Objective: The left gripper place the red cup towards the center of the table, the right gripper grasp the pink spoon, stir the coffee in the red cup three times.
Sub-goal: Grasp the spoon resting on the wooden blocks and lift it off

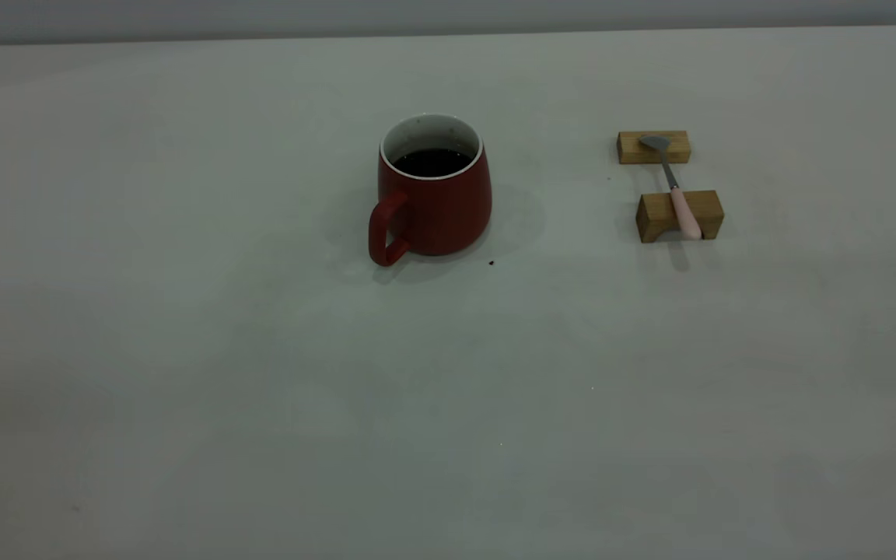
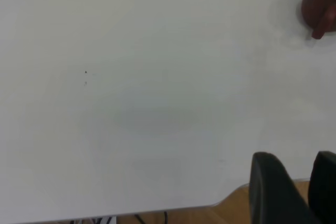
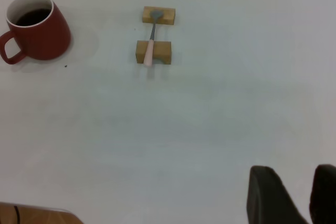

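Red cup (image 1: 434, 190) sits upright near mid-table (image 1: 183, 389), handle toward the near left, coffee (image 1: 432, 162) well below the rim. So the cup placement looks done, or needs none.

Pink spoon (image 1: 684, 211) lies to the right of the cup, well apart, bridging two wooden blocks (image 1: 679, 215): bowl on the far block, pink handle over the near one. The blocks lift it off the table, leaving clearance under the neck for fingers; probably why it's staged that way.

Left gripper (image 2: 294, 192) hangs back near the table edge, well apart from the cup, fingers spread with a gap, holding nothing. Right gripper (image 3: 291, 195) likewise, far from the spoon on the near side, fingers parted, empty.

My read: the next step is right-arm approach to the spoon handle.
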